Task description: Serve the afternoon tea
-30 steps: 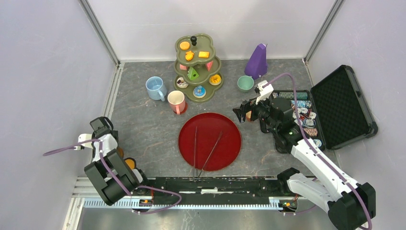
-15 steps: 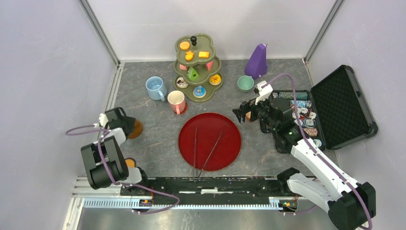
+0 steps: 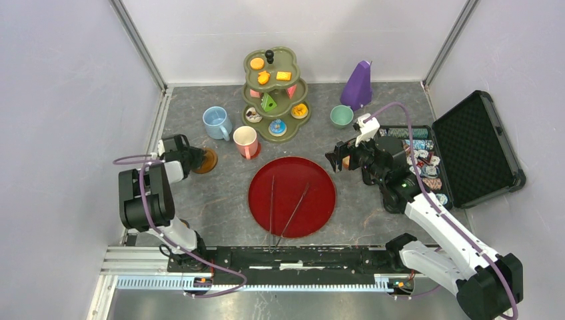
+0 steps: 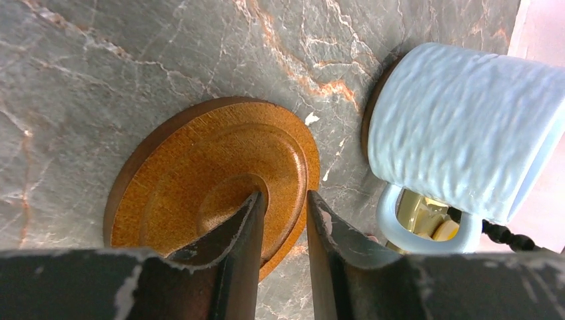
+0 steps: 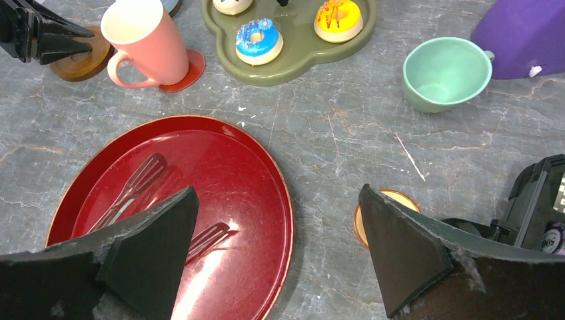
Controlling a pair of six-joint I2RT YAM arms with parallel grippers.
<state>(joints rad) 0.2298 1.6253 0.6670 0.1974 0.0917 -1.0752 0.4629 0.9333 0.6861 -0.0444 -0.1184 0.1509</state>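
- Grey worktop: your left claw has travelled from the near-left corner up the left edge, bringing a wooden coaster along.
- Blue mug stands just beside that coaster, not touching; placement looks close.
- Left claw is narrow, pinching the coaster's rim; right claw gapes wide, empty.

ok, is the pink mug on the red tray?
No, the pink mug stands on a red coaster beyond the red tray's far edge.

3 pale lilac walls enclose a grey, orange-veined marbled tabletop.
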